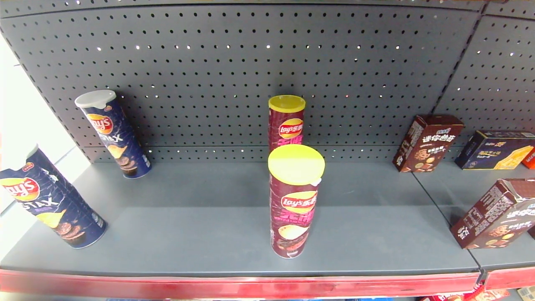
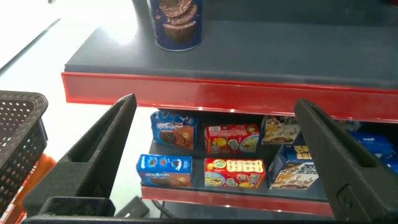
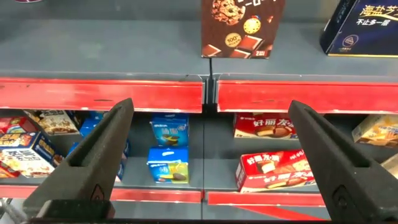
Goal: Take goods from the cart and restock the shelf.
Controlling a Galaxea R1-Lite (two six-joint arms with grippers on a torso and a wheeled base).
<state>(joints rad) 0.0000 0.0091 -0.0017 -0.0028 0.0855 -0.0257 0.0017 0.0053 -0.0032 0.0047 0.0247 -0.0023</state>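
Black wedge-shaped fingers of the left gripper (image 2: pixel 214 102) spread wide, nothing between them, level with the glossy red shelf lip (image 2: pixel 249 93); dark mesh basket (image 2: pixel 18 124) off to one side. Right gripper (image 3: pixel 210 104) likewise parted and empty, facing the seam between two red lips. Beyond both, lower tiers of small blue and red cartons (image 3: pixel 168 165).

On the matte grey shelf (image 1: pixel 209 234), near the front edge: upright maroon tube (image 1: pixel 294 200) with a yellow plastic lid and a red-and-yellow logo roundel; navy tube (image 1: pixel 50 205) at far left; brown cookie box (image 1: pixel 493 213) at right. Farther back: second maroon tube (image 1: pixel 286 121), white-lidded navy tube (image 1: pixel 113 133), another brown box (image 1: pixel 426 144), dark blue-and-yellow box (image 1: pixel 495 150). Behind all, grey perforated metal panel (image 1: pixel 250 62).
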